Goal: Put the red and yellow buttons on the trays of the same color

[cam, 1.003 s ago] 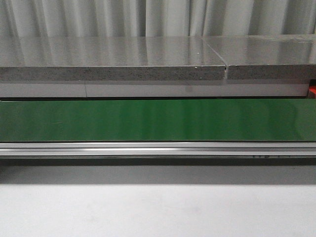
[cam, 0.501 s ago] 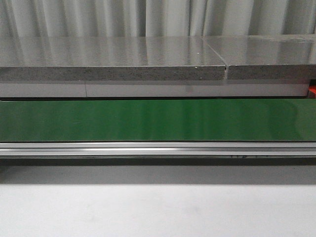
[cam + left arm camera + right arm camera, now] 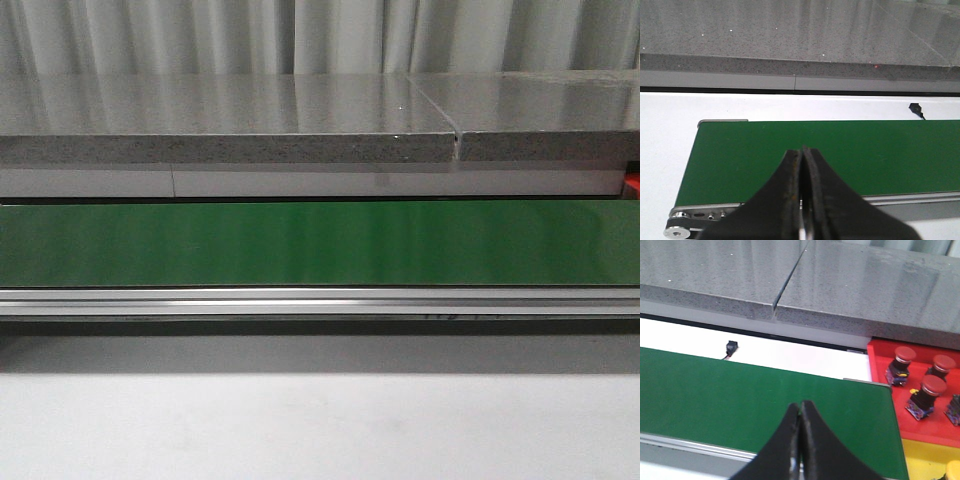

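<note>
In the right wrist view a red tray [image 3: 879, 354] sits just past the right end of the green conveyor belt [image 3: 740, 390]. Three red buttons [image 3: 903, 355] stand upright in it on dark bodies. Beside it lies a yellow tray [image 3: 922, 458], with part of a yellow button [image 3: 953, 470] showing at the frame's corner. My right gripper [image 3: 800, 403] is shut and empty above the belt, to the left of the trays. My left gripper [image 3: 802, 149] is shut and empty above the belt's [image 3: 765, 150] left end. Neither gripper shows in the front view.
A grey stone counter [image 3: 230, 110] runs behind the belt [image 3: 320, 243], with a seam [image 3: 458, 140] right of centre. A small black sensor [image 3: 731, 348] sits on the white surface between belt and counter. A metal rail [image 3: 320, 300] borders the belt's near side.
Small dark marks under the belt's near rail have shifted leftward. Nothing else in the front view has moved.
</note>
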{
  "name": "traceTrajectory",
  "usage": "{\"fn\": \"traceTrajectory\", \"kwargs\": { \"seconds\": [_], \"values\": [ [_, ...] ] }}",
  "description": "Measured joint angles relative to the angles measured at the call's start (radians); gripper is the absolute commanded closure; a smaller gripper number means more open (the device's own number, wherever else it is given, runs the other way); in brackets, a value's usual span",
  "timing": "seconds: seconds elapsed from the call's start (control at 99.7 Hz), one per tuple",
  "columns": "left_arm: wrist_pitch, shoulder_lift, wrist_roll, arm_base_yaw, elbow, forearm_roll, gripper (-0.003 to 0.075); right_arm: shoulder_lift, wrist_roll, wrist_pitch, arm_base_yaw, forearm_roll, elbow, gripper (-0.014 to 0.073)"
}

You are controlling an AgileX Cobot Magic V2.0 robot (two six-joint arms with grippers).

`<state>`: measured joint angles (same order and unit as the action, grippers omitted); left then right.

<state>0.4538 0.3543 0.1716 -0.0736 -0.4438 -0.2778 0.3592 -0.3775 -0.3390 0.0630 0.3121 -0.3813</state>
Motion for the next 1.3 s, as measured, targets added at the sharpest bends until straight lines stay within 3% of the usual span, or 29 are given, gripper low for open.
{"fn": "traceTrajectory", "kwargs": {
  "seconds": [0.261,0.381,0.722,1.303],
  "values": [
    [0.0,0.0,0.0,0.0,0.0,-0.002,0.0739,-0.098,0.302,0.112,-0.101,-0.312,0.121,0.0662],
    [0.0,0.0,0.0,0.0,0.0,-0.002,0.0739,-0.155,0.386,0.17,-0.106,-0.384,0.194,0.0662],
    [0.0,0.0,0.0,0.0,0.0,-0.002,0.0739,-0.306,0.412,0.252,-0.106,-0.403,0.396,0.0662],
    [0.0,0.0,0.0,0.0,0.0,-0.002,0.0739,-0.369,0.415,0.252,-0.106,-0.403,0.407,0.0662]
  ]
}}
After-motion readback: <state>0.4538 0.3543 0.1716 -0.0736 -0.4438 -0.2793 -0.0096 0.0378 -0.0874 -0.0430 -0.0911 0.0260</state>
